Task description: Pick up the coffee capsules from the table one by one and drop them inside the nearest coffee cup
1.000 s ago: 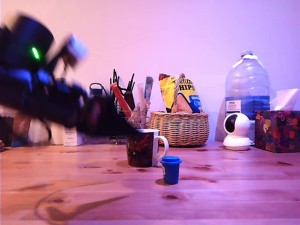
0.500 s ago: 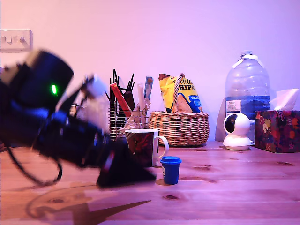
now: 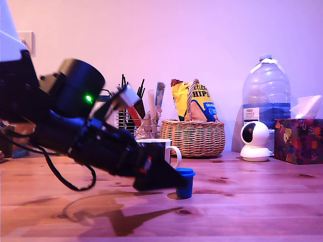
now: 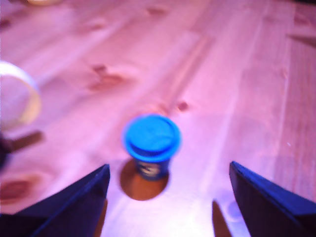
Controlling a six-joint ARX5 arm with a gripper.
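A blue coffee capsule (image 3: 185, 183) stands upright on the wooden table (image 3: 252, 201), just in front of the coffee cup (image 3: 170, 154). The arm hides most of the cup; only its white rim and handle show. My gripper (image 3: 172, 179) reaches in low from the exterior view's left, its tip right beside the capsule. In the wrist view the capsule (image 4: 151, 142) sits ahead of the open gripper (image 4: 169, 167), between the two dark fingers (image 4: 74, 207) and touching neither. The cup's white handle (image 4: 27, 98) shows blurred at that picture's edge.
Behind the cup stand a wicker basket (image 3: 195, 137) holding crisp packets and a wire utensil holder (image 3: 132, 117). A large water bottle (image 3: 266, 101), a white camera (image 3: 255, 142) and a tissue box (image 3: 299, 140) are at the exterior view's right.
The arm has swung down and towards the exterior view's right, from in front of the cup to table height beside the capsule. The capsule and cup have not moved.
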